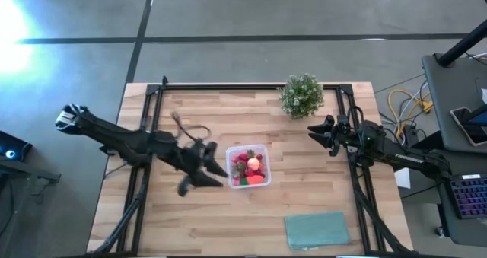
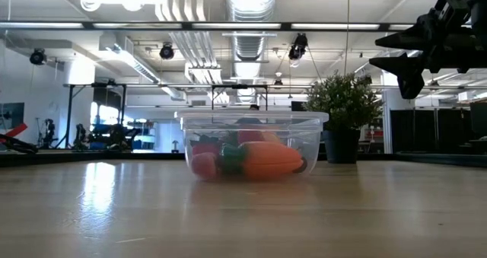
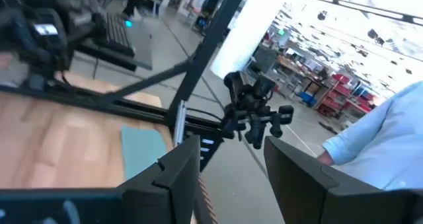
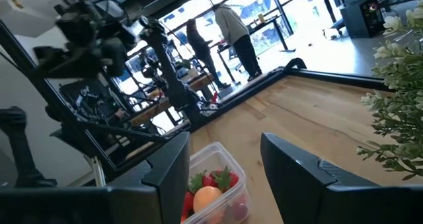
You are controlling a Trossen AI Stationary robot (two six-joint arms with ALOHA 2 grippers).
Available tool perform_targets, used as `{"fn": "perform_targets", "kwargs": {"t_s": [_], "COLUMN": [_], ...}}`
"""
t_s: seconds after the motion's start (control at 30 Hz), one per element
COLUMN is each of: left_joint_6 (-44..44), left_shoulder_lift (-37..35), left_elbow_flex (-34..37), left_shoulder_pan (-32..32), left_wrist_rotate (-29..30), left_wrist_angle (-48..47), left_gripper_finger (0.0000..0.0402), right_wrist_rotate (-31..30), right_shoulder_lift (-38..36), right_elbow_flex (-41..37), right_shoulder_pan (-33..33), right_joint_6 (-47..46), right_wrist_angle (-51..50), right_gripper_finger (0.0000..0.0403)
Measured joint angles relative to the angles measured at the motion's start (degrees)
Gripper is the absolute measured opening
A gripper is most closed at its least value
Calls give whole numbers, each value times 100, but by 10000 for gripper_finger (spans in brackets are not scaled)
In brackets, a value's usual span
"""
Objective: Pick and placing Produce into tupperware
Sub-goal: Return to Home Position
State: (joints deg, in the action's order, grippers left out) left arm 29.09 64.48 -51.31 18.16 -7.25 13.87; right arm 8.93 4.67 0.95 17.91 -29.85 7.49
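Observation:
The clear tupperware (image 1: 262, 151) stands on the wooden table near its middle. It holds the produce: red strawberries (image 1: 242, 159), a pink-orange peach ball (image 1: 253, 164) and an orange-red piece (image 1: 257, 178). The low view shows the tupperware (image 2: 251, 121) with the orange-red piece (image 2: 268, 160) lying on its bottom. My left gripper (image 1: 215, 176) is open and empty, just left of the tupperware and raised. My right gripper (image 1: 318, 133) is open and empty, raised to the right of the tupperware and near the plant; its wrist view looks level across the table, with the tupperware (image 4: 215, 184) low in the picture.
A bushy green potted plant (image 1: 302, 95) stands at the far edge, right of the middle. A flat teal cloth (image 1: 316, 230) lies at the near right. Bare wood lies left of and in front of the tupperware. People stand in the room beyond; a light-blue sleeve (image 3: 377, 145) shows.

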Motion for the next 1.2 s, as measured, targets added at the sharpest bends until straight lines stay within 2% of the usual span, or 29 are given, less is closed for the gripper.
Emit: {"fn": "perform_targets", "kwargs": {"t_s": [0.2, 0.47, 0.7, 1.2], "left_joint_6": [-532, -703, -694, -848], "left_shoulder_lift": [-1550, -3406, -4219, -6325], "left_elbow_flex": [908, 2241, 3248, 4796], "left_shoulder_pan": [-238, -339, -344, -342], "left_wrist_rotate": [-77, -74, -71, -147], "left_wrist_angle": [-9, 355, 947, 990], "left_gripper_finger": [155, 155, 155, 155], "right_wrist_rotate": [0, 0, 1, 0], "right_shoulder_lift": [0, 0, 0, 0], "right_elbow_flex": [0, 0, 0, 0], "right_shoulder_pan": [0, 0, -1, 0], "right_joint_6": [0, 0, 0, 0], "right_wrist_angle": [0, 0, 0, 0], "right_gripper_finger": [178, 178, 178, 178]}}
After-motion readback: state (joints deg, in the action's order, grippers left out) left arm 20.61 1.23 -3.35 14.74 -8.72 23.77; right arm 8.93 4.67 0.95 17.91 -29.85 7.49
